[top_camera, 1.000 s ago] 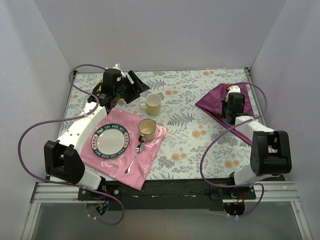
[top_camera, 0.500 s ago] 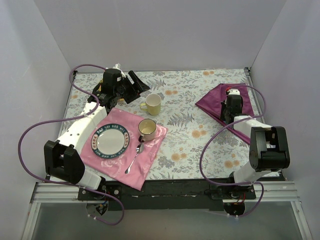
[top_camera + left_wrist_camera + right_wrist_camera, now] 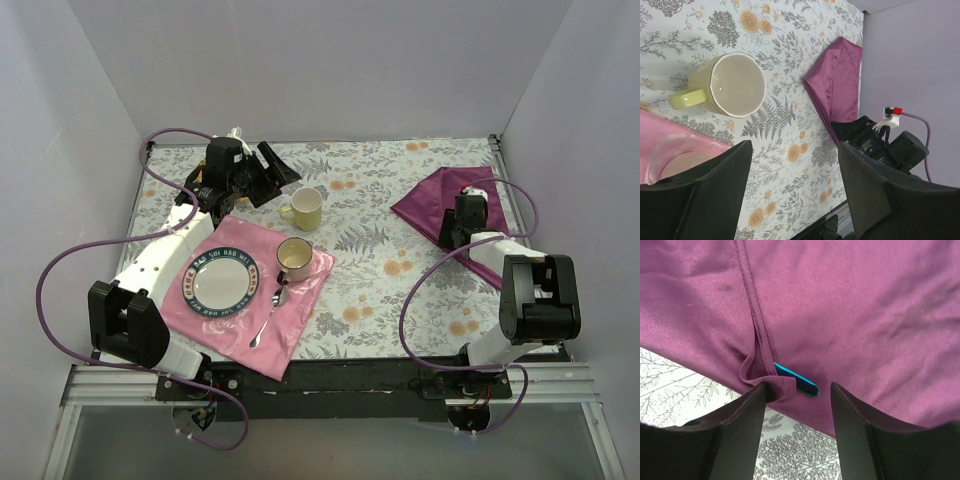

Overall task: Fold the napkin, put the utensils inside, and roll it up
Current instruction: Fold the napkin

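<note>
Utensil (image 3: 796,379) mostly hidden: only a short blue stretch of handle pokes out from under a folded hem of the napkin (image 3: 840,315); its head is out of sight beneath the cloth. From the top view the utensil cannot be seen at all. Napkin (image 3: 438,199) lies at the far right of the counter (image 3: 380,290), folded to a rough triangle, its near-right part covered by the right arm. Right gripper (image 3: 797,390) sits low over the napkin's edge, jaws spread, pinching nothing; a puckered bit of hem touches one finger (image 3: 740,430), the blue handle lies in the gap. Left gripper (image 3: 792,165) hangs over the far left of the counter, jaws also wide apart, holding nothing. In the left wrist view the tan mug is cut off by a finger. Count: one napkin, one utensil partly seen, two mugs, yellow (image 3: 303,208) on bare counter and tan (image 3: 294,259) on the placemat (image 3: 300,300), one plate (image 3: 220,279), one spoon (image 3: 268,318), one placemat.
</note>
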